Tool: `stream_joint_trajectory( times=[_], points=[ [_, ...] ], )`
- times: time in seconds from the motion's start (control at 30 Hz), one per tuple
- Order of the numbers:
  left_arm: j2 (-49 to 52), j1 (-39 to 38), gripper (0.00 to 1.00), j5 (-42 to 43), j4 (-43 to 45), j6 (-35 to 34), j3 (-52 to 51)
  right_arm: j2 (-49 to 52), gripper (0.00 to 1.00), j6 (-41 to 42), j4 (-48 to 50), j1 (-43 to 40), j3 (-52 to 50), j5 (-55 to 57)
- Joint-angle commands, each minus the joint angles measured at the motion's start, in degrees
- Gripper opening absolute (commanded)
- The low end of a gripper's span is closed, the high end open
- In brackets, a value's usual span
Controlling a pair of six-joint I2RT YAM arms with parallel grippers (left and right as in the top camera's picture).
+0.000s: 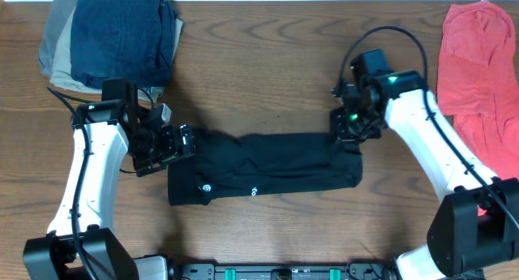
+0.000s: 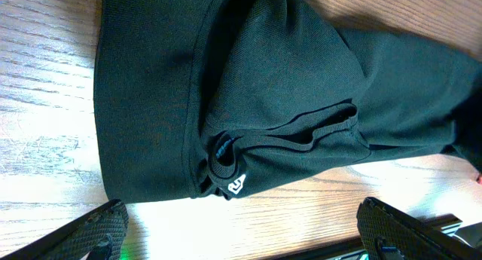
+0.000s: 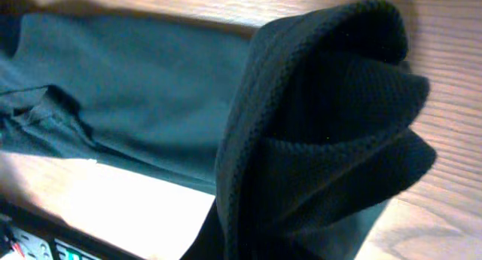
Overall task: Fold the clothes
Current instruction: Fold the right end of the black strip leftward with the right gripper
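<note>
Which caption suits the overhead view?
Right hand grips the end of a long black fabric garment; left hand open at the other.

**Black Cloth Bunched Up Close**

A thick wad of the black garment (image 3: 324, 132) fills the right side, its knit layers folded over one another and raised off the desk (image 3: 452, 215). The rest lies flat, stretching away to the left across the wood. Dark equipment (image 3: 30, 241) shows in the lower left corner.
</note>
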Motion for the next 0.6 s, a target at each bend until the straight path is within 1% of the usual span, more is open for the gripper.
stream_joint_trajectory(
  times=[0.0, 0.17, 0.47, 0.5, 0.53, 0.57],
  points=[
    [-0.4, 0.1, 0.98, 0.8, -0.2, 0.0, 0.9, -0.5, 0.01, 2.4, 0.4, 2.5, 0.2, -0.2],
    [-0.4, 0.1, 0.98, 0.8, -0.2, 0.0, 0.9, -0.5, 0.02, 3.5, 2.4, 5.4, -1.6, -0.2],
    [-0.4, 0.1, 0.98, 0.8, -0.2, 0.0, 0.9, -0.5, 0.02, 7.9, 10.6, 9.7, -8.8, -0.3],
    [-0.4, 0.1, 0.98, 0.8, -0.2, 0.0, 0.9, -0.5, 0.03, 8.0, 11.0, 10.2, -9.3, -0.4],
    [-0.4, 0.1, 0.98, 0.8, -0.2, 0.0, 0.9, -0.5, 0.06, 8.0, 11.4, 10.7, -9.6, -0.6],
    [-0.4, 0.1, 0.98, 0.8, -0.2, 0.0, 0.9, -0.5, 0.16, 8.0, 11.7, 11.2, -9.8, -0.7]
  ],
)
